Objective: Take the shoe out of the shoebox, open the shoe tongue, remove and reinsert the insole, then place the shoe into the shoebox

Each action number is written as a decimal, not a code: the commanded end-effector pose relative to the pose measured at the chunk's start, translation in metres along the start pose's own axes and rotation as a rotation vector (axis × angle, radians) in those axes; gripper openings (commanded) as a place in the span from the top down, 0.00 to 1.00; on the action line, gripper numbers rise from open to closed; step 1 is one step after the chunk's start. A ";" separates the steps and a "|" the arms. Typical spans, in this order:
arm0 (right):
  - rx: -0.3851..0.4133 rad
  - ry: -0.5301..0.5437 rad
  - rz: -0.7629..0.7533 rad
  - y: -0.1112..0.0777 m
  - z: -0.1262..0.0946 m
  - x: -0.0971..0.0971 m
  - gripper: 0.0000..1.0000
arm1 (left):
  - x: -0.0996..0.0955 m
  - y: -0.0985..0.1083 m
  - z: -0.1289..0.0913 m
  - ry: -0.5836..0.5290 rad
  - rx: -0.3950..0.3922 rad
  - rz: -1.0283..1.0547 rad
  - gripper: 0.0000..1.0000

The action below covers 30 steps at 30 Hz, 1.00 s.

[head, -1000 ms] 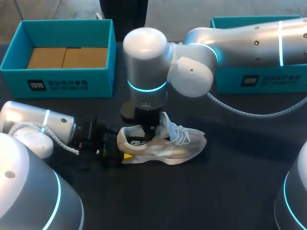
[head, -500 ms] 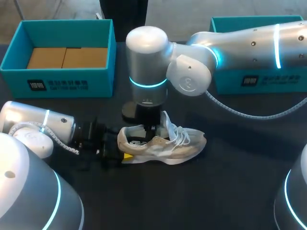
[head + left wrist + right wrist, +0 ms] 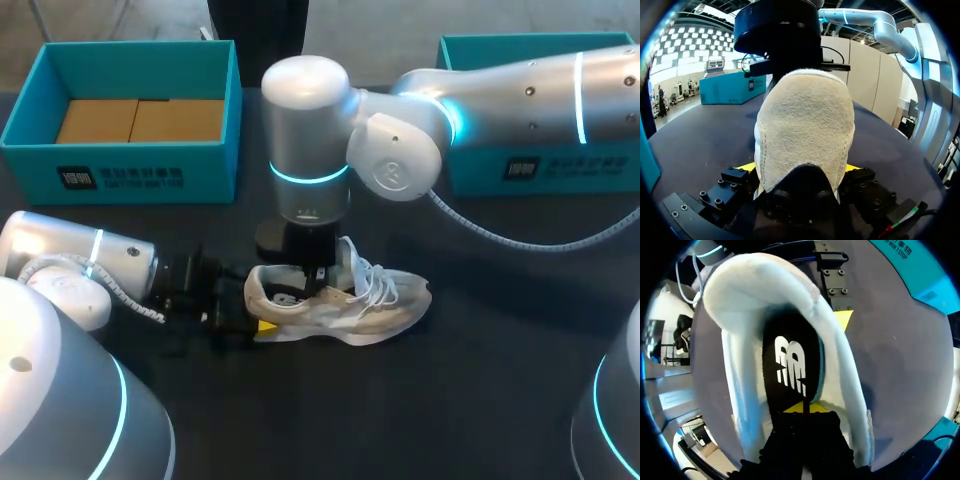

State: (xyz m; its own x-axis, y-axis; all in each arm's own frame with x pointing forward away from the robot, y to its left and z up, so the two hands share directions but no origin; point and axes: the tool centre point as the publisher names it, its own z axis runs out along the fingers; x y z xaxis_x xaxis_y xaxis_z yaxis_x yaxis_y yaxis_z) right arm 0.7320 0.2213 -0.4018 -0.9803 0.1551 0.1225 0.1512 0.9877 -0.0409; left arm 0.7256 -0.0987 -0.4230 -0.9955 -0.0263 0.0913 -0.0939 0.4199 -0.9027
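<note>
From above, we see the shoe [image 3: 340,300] standing on its sole on the dark worktop [image 3: 480,400], outside either box, heel toward our left and toe toward our right, with white laces [image 3: 375,280] on top. Our left arm comes in low from the left. The left hand [image 3: 258,315] is at the heel, with one yellow tip showing just beside the sole. Our right arm reaches past the middle and stands upright over the shoe, and the right hand [image 3: 312,272] is down in the shoe's opening, beside the raised tongue [image 3: 350,255]. An open box [image 3: 125,100] with brown card in its bottom sits at the far left, well apart from the shoe. A second box [image 3: 520,165] sits at the far right, partly behind the right arm. In the left wrist view the pale heel [image 3: 805,130] fills the space between the fingers. A yellow tip lies against it on each side, so the left hand [image 3: 800,170] is pinching the shoe at the heel. In the right wrist view we look down into the shoe, where the black insole [image 3: 790,365] with a white mark lies inside the padded collar. The right hand [image 3: 802,407] has its yellow tips pressed together and down on the insole. We cannot tell whether they catch any of it.
</note>
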 end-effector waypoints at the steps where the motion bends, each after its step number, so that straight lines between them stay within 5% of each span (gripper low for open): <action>1: 0.009 -0.032 0.003 -0.012 -0.017 0.011 1.00 | 0.000 0.003 0.001 -0.002 -0.003 -0.001 1.00; 6: 0.028 -0.057 0.001 -0.014 -0.031 0.008 1.00 | 0.000 0.003 0.001 -0.002 -0.003 -0.001 1.00; 17: -0.076 -0.037 -0.050 -0.014 -0.057 -0.004 1.00 | 0.000 0.003 0.001 -0.002 -0.003 -0.001 1.00; 30: -0.036 -0.012 -0.086 -0.022 -0.083 -0.017 1.00 | 0.000 0.003 0.001 -0.002 -0.003 -0.001 1.00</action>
State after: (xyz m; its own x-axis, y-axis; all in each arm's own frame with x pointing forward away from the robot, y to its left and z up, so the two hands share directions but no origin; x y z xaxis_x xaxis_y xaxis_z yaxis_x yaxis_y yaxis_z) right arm 0.7535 0.2000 -0.3242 -0.9918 0.0714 0.1063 0.0726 0.9973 0.0080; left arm 0.7261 -0.0982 -0.4231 -0.9954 -0.0279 0.0917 -0.0950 0.4199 -0.9026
